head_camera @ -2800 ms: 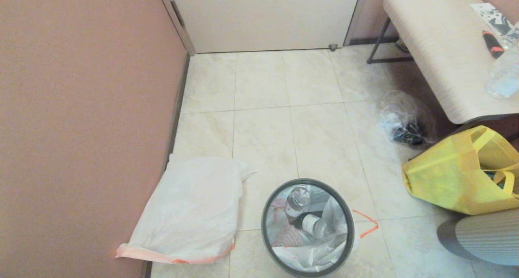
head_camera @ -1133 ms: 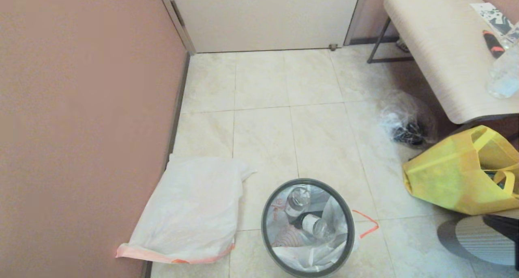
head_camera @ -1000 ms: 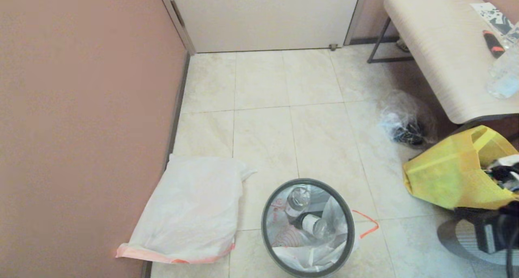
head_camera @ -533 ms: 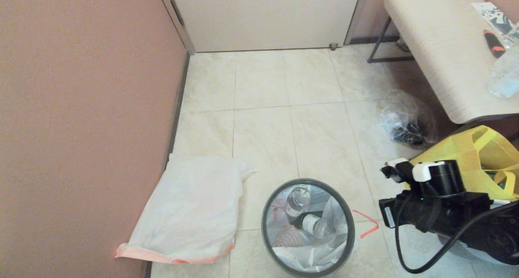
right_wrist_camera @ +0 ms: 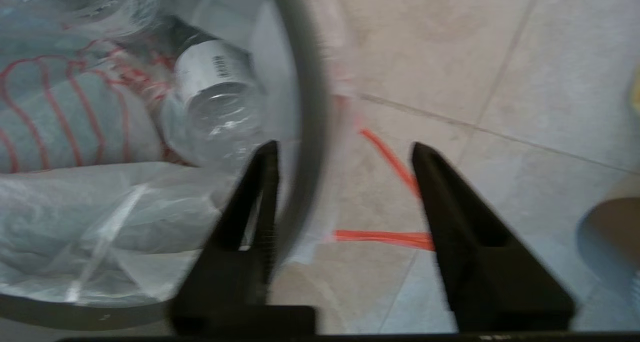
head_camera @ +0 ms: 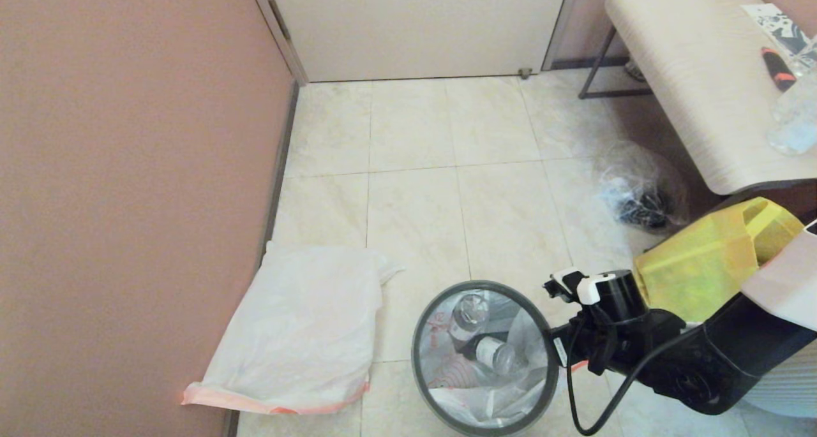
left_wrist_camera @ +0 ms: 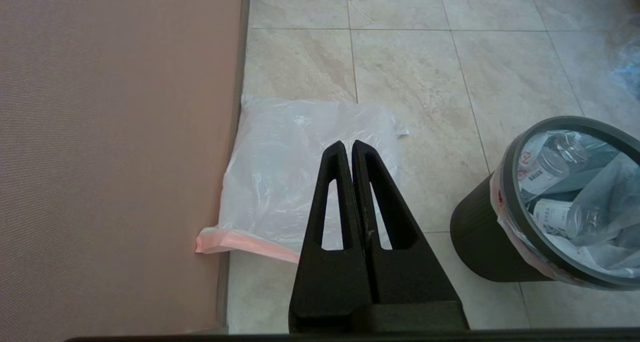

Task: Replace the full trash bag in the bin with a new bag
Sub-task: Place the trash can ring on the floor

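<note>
I read R gripper (right_wrist_camera: pixel 345 152) jaws wide, holding nothing, astride the grey rim of the bin (right_wrist_camera: pixel 312 107); orange drawstring (right_wrist_camera: pixel 392 165) lies between them. Full trash bag (head_camera: pixel 475 360) sits inside the bin. L gripper (left_wrist_camera: pixel 348 147) jaws pressed together, w/ new bag (left_wrist_camera: pixel 300 182) flat on floor beyond them

**Even indoor light, one smeared wrist view**

Soft, diffuse light fills the room, and the pale floor (head_camera: pixel 485 188) looks washed and bright. Shadows are faint; one lies under the tabletop (head_camera: pixel 696 73). The head and left wrist views are fairly sharp. In the right wrist view the bin (right_wrist_camera: pixel 305 107) rim and drawstring (right_wrist_camera: pixel 385 155) are motion-blurred.
</note>
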